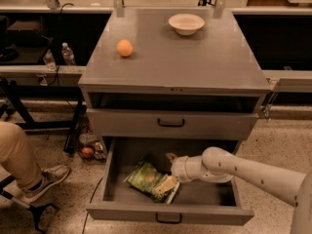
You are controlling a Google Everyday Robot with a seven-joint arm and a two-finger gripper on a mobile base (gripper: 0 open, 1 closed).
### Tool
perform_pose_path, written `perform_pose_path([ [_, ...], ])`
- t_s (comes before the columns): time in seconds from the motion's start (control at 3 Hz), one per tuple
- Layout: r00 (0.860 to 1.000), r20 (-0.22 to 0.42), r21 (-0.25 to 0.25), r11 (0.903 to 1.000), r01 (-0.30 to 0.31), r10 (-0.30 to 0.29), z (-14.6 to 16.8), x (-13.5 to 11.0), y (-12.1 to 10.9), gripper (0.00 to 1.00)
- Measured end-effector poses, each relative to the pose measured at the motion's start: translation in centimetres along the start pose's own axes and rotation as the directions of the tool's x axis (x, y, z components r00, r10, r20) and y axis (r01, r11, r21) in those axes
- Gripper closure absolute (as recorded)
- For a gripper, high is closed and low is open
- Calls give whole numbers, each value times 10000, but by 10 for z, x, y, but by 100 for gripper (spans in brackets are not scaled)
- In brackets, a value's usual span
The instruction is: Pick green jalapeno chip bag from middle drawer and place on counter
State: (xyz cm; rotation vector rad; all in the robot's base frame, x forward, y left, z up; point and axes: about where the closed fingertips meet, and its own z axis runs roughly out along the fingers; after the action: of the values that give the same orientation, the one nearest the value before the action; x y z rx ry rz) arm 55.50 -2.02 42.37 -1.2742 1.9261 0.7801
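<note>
The middle drawer (pixel 146 213) is pulled out. The green jalapeno chip bag (pixel 145 178) lies inside it, a bit left of the middle. The gripper (pixel 167 171) is down in the drawer at the bag's right end, with its two fingers spread apart (one seems to touch the bag). On the counter (pixel 195 67) sit an orange fruit (pixel 125 48) at the left and a white bowl (pixel 186 23) far back.
</note>
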Motion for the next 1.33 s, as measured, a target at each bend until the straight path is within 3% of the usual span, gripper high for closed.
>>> perform_pose_path([
  [0.33, 9999, 58, -90, 9999, 105, -105, 17, 11, -1, 3],
  [0.67, 9999, 60, -206, 9997, 152, -151, 26, 15, -1, 18],
  [1.0, 9999, 166, -496, 9988, 20, -12, 34, 24, 3, 36],
  [1.33, 9987, 461, -800, 9966, -179, 216, 33, 30, 7, 68],
])
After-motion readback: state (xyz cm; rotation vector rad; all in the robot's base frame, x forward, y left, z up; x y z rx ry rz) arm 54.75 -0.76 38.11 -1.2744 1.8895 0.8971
